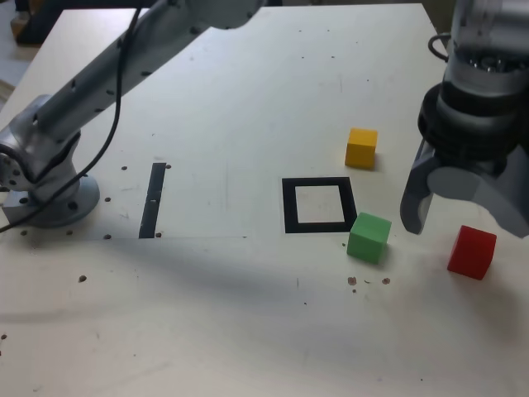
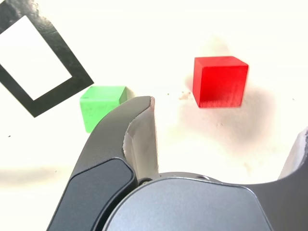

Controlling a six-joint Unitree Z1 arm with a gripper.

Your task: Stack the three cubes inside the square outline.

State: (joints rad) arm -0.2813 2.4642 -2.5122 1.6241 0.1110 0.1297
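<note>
3 cubes, all single, none stacked, all outside 1 square outline (image 1: 318, 205): green cube (image 1: 369, 237) just off outline's corner toward exterior view's right, yellow cube (image 1: 361, 148) beyond it, red cube (image 1: 473, 251) far right. pincer (image 1: 467, 217) spread wide, empty, above worktop (image 1: 248, 99) by red cube. 1 black strip (image 1: 153, 199) well apart, near arm base (image 1: 50, 194).

Green cube (image 1: 369, 237) seemingly touches the empty black square outline's (image 1: 318, 204) corner; yellow cube (image 1: 361, 147) and red cube (image 1: 472, 251) lie apart.
</note>
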